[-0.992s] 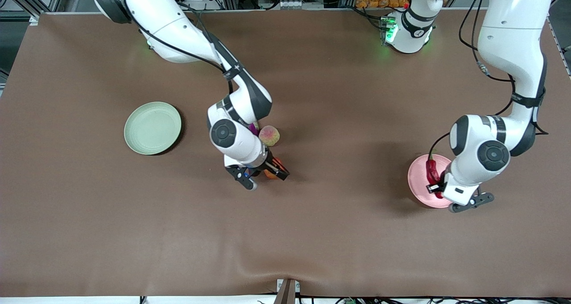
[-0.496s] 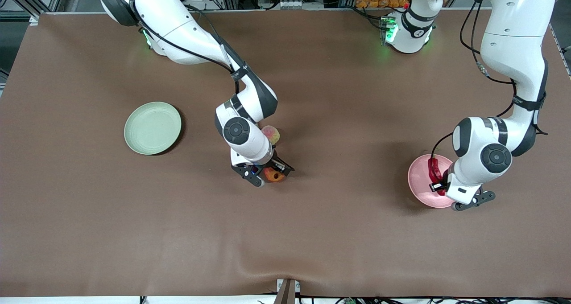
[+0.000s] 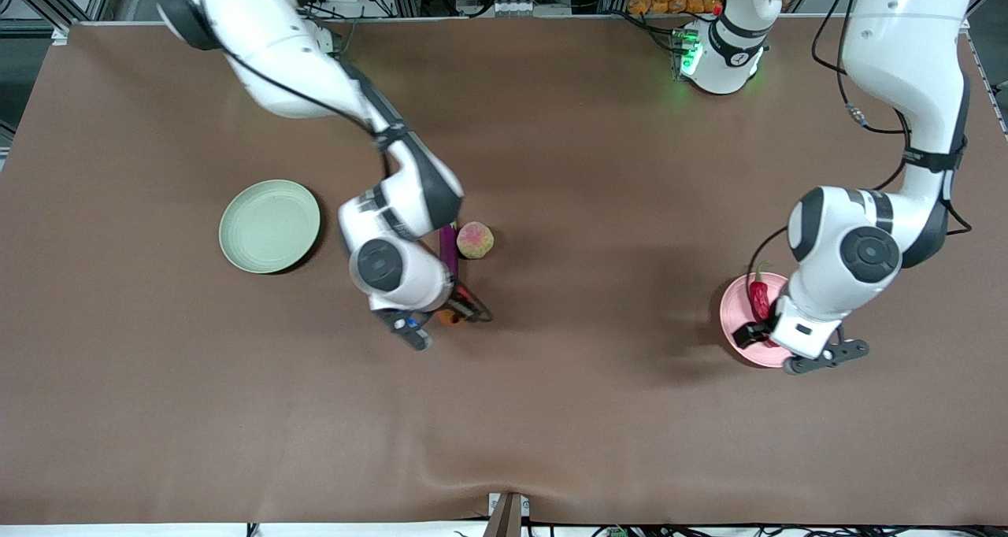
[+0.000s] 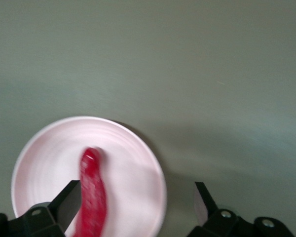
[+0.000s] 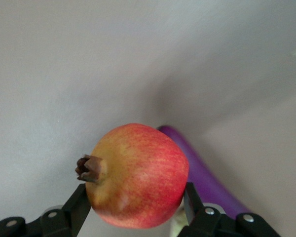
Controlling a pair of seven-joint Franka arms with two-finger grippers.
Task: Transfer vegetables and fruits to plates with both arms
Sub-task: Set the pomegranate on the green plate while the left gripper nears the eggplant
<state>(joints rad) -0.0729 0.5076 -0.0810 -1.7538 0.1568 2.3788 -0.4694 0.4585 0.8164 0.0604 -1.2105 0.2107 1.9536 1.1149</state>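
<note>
My right gripper (image 3: 454, 313) is shut on the red-orange pomegranate (image 5: 138, 175), which shows as an orange patch (image 3: 446, 317) under the hand. It hangs low over the table by the nearer end of the purple eggplant (image 3: 448, 249). The peach (image 3: 475, 239) lies on the table beside the eggplant. The pale green plate (image 3: 269, 226) lies toward the right arm's end with nothing on it. My left gripper (image 4: 135, 192) stands open above the pink plate (image 3: 736, 320). On that plate lies the red chili pepper (image 3: 759, 297), free of the fingers.
The brown table cover (image 3: 598, 411) stretches wide between the two plates and toward the front camera. Cables and orange items sit past the table's edge by the arms' bases.
My right gripper has shut on the pomegranate and moved it toward the green plate. My left gripper has opened, left the chili on the pink plate, and drawn up.
</note>
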